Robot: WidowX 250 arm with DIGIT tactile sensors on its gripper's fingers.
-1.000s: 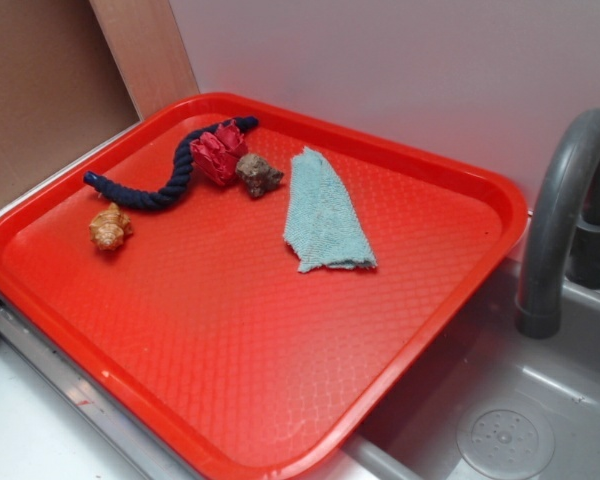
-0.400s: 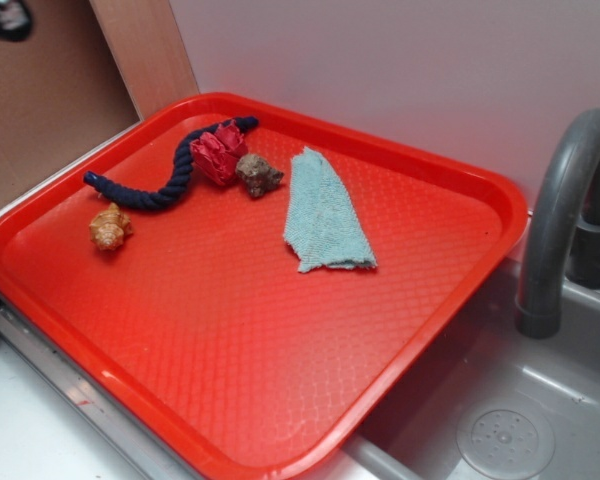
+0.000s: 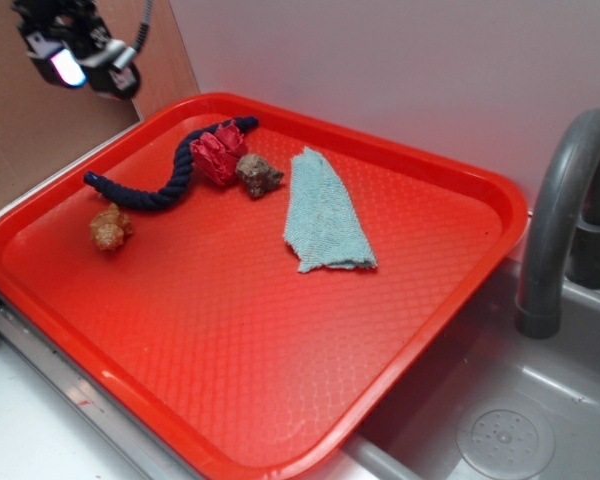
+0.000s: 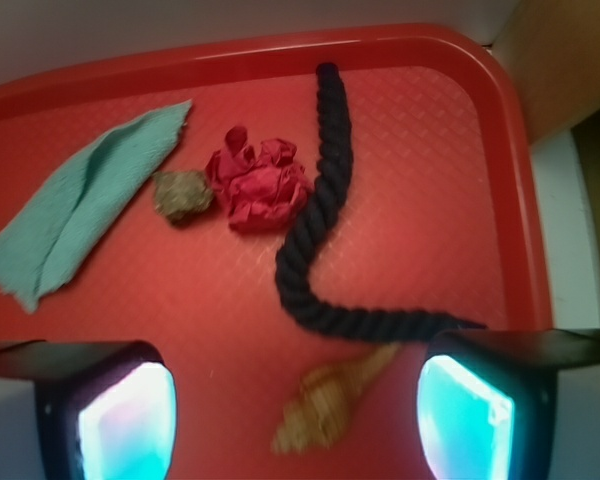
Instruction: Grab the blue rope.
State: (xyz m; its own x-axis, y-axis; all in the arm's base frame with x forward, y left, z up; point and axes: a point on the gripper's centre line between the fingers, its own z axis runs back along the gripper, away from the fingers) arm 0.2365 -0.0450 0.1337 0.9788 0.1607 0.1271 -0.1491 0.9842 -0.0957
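The blue rope (image 3: 170, 180) is a dark navy twisted cord lying in an S on the red tray (image 3: 280, 330), at its far left corner. In the wrist view the blue rope (image 4: 315, 230) runs from the tray's top rim down to the right finger. My gripper (image 3: 80, 62) hangs open in the air above and to the left of the tray's corner, well clear of the rope. In the wrist view the gripper (image 4: 295, 420) shows two wide-apart fingers with glowing cyan pads (image 4: 460, 415) and nothing between them.
A crumpled red object (image 3: 218, 153) touches the rope, with a brown lump (image 3: 259, 174) beside it. A tan shell (image 3: 110, 227) lies below the rope's left end. A pale blue-green cloth (image 3: 323, 212) lies mid-tray. A sink and grey faucet (image 3: 560, 220) stand at right.
The gripper has come into the exterior view at the top left and moved down and right toward the tray. Nothing on the tray has moved.
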